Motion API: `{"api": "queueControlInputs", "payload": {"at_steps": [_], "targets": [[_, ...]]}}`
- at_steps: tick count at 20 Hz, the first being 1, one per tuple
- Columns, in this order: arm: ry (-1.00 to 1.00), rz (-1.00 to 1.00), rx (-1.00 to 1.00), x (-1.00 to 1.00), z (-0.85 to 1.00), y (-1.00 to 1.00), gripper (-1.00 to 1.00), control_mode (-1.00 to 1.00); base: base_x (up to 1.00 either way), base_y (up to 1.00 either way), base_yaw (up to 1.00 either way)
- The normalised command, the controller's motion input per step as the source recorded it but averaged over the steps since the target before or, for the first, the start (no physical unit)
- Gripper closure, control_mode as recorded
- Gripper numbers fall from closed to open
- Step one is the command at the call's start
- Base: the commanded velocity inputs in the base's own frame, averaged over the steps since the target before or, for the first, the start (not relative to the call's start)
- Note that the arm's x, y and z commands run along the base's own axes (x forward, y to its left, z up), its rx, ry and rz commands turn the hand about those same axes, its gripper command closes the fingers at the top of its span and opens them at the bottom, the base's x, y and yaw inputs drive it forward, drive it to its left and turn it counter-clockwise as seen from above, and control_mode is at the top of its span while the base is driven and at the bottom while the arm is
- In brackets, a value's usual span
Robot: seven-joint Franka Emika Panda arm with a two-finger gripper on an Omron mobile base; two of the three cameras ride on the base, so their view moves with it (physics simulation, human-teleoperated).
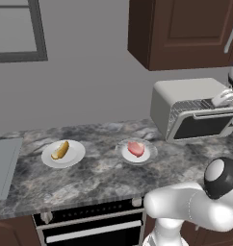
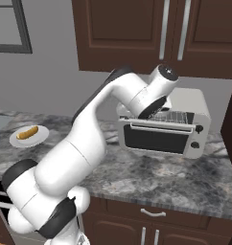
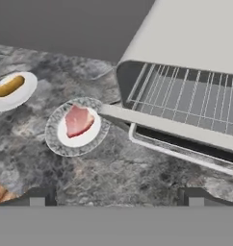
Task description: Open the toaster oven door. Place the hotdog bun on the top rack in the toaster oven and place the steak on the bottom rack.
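Observation:
The light grey toaster oven (image 1: 186,98) stands at the right of the counter. The toaster oven door (image 1: 205,126) hangs partly open, its top tipped outward, with the handle (image 3: 181,154) on its front. Through the gap shows the top rack (image 3: 186,96); the bottom rack is hidden. My gripper (image 3: 116,198) is open and holds nothing. It hovers just above the door's top edge (image 1: 220,100). The pink steak (image 3: 78,120) lies on a small plate left of the oven. Further left, the hotdog bun (image 1: 60,150) lies on a white plate.
The plates (image 1: 137,154) (image 1: 72,156) rest on a grey marble counter (image 1: 99,178). A sink (image 1: 3,168) lies at the far left, and a black built-in oven (image 1: 89,226) sits below the counter. Dark wooden cabinets (image 1: 186,29) hang above the toaster oven.

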Motion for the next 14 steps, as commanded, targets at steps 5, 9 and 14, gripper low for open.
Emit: {"api": "queueControlInputs", "payload": {"at_steps": [5,9,14], "targets": [[-0.15,0.16,-0.24,0.39,0.06,0.04,-1.0,-1.0,0.0,0.0,0.0],[-0.03,0.17,-0.12,0.42,0.0,0.0,-1.0,-1.0,0.0,0.0,0.0],[0.04,0.06,-0.02,0.37,0.0,-0.02,-1.0,-1.0,0.0,0.0,0.0]]}}
